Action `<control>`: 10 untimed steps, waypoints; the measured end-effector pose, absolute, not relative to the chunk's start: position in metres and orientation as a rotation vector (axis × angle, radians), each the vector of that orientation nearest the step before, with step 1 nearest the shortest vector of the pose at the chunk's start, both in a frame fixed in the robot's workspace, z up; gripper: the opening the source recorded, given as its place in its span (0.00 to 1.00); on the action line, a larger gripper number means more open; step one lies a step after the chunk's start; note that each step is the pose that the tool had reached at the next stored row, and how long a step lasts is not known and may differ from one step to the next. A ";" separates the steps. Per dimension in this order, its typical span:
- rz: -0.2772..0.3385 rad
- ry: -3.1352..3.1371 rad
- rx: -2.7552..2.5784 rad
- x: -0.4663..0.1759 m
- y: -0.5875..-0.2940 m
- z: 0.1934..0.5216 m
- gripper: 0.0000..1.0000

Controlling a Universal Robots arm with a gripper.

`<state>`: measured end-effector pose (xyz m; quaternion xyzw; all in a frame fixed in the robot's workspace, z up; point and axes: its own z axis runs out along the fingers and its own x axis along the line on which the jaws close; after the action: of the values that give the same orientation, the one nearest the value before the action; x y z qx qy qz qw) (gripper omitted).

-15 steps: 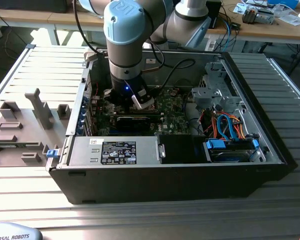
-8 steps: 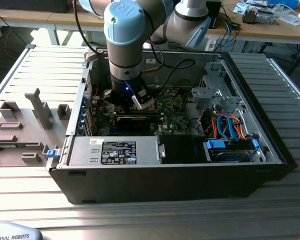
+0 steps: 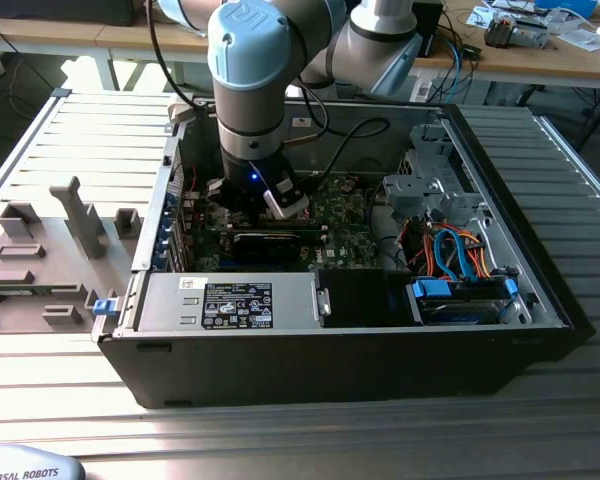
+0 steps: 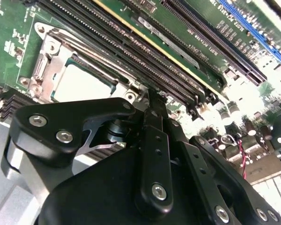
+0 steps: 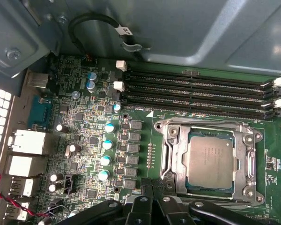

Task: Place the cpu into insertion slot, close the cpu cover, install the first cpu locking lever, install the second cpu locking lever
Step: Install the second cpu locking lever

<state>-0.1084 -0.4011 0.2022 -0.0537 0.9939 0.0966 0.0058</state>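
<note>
The cpu (image 5: pixel 210 159), a silver-grey square chip, lies flat in the insertion slot (image 5: pixel 251 140) on the green board. The silvery cpu cover (image 5: pixel 178 154) lies down around it, with the chip's top showing through its window. In the second wrist view the cpu (image 4: pixel 82 84) and the cpu cover (image 4: pixel 49 54) sit just past the black finger linkage. My gripper (image 5: pixel 148 190) is shut with nothing seen between its fingers, and its tips rest at the corner of the socket frame. In the exterior view the gripper (image 3: pixel 248 205) is low inside the open computer case.
Long black memory slots (image 5: pixel 196 91) run beside the socket. Small capacitors (image 5: pixel 107 143) and rear ports (image 5: pixel 25 140) stand on its other side. A black cable (image 5: pixel 93 21) loops along the case wall. A power supply (image 3: pixel 230 300) and a cabled drive cage (image 3: pixel 460 255) fill the case front. Grey fixtures (image 3: pixel 40 260) sit outside, at the exterior view's left.
</note>
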 end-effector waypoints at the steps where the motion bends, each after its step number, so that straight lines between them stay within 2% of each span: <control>1: 0.300 3.111 -0.168 -0.108 -0.401 0.205 0.11; 10: 0.285 3.119 -0.168 -0.092 -0.389 0.208 0.11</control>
<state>-0.0916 -0.3893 0.2079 -0.0536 0.9944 0.0910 0.0023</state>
